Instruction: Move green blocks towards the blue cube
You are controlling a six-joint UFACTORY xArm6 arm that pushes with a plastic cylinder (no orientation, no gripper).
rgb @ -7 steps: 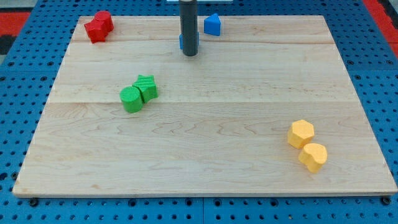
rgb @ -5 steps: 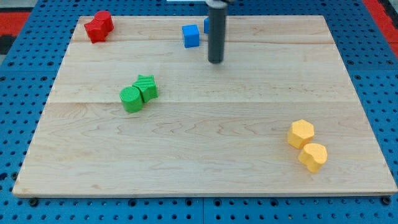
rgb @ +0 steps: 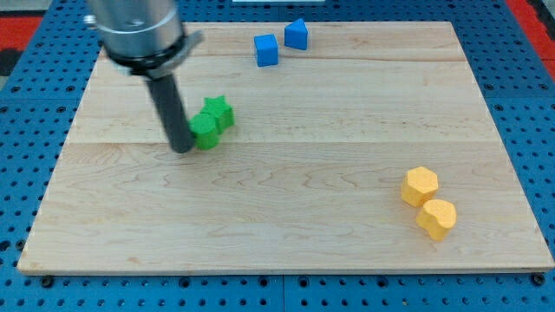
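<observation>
Where visible, green blocks [rgb: 210, 122] seemingly touching tool [rgb: 183, 149].

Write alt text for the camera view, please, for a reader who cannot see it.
My tip touches the left side of the green cylinder, which adjoins the green star block. The blue cube sits at the wooden board's top; yellow blocks lie lower right.

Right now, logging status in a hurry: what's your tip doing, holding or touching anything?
My tip: no gripper, holds nothing; pressed against the view's left side of the green cylinder, with the green star behind it.
</observation>
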